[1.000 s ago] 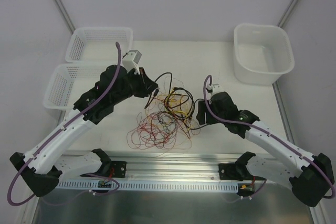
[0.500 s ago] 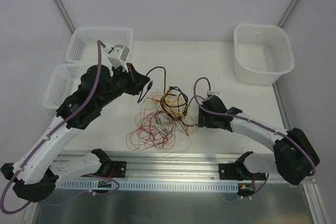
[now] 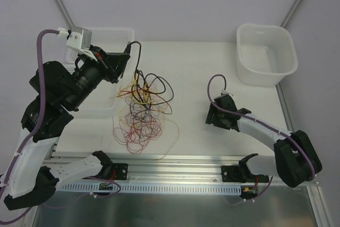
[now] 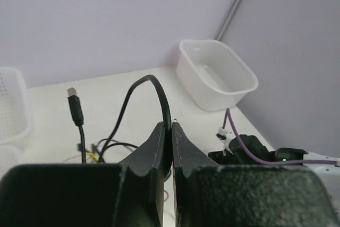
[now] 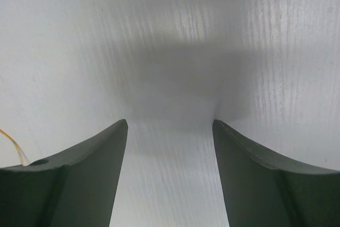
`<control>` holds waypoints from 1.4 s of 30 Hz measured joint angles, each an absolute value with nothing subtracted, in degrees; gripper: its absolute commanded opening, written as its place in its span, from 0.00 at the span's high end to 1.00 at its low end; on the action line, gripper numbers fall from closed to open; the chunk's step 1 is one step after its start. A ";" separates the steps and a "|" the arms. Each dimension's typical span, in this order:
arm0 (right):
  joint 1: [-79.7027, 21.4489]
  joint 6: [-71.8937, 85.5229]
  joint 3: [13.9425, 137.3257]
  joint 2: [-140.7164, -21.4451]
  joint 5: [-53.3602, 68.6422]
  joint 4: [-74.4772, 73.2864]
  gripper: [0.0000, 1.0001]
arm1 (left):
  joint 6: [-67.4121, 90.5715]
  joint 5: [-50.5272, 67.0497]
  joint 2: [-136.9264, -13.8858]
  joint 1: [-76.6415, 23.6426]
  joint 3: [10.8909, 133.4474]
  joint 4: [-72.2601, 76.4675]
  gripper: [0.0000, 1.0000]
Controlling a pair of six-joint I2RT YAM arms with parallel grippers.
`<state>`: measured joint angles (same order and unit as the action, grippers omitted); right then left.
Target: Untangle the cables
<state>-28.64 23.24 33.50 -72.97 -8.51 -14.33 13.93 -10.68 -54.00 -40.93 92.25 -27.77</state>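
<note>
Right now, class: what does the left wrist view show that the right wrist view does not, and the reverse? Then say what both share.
Left wrist only: the left fingers shut on a black cable, a plug standing left of it, the white tub and the right arm. Right wrist only: the right fingers, open and empty. Both: bare white table.

Site: I read this as a robotics lab cell | Why: plain pale walls (image 3: 175, 3) and metal frame posts (image 3: 57, 1) box in a white table (image 3: 186, 67) | aluminium mounting rail (image 3: 175, 169) along its near edge | white tub (image 3: 265, 67), mesh baskets (image 3: 114, 34)
</note>
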 measured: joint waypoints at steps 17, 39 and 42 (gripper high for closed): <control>-47.03 11.16 41.63 -43.81 -6.31 -16.40 0.29 | 19.97 -2.39 -70.30 -52.95 90.06 -27.66 1.00; -58.87 21.04 47.90 -63.99 -17.80 0.64 0.33 | 21.80 -9.26 -67.59 -58.50 89.49 -24.14 1.00; -59.18 23.57 48.53 -67.40 -23.18 0.69 0.39 | 22.98 -9.08 -67.57 -59.29 87.53 -23.14 1.00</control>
<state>-59.18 23.57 48.53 -67.40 -23.18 0.69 22.98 -9.08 -67.57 -59.29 87.53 -23.14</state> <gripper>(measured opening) 0.643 0.032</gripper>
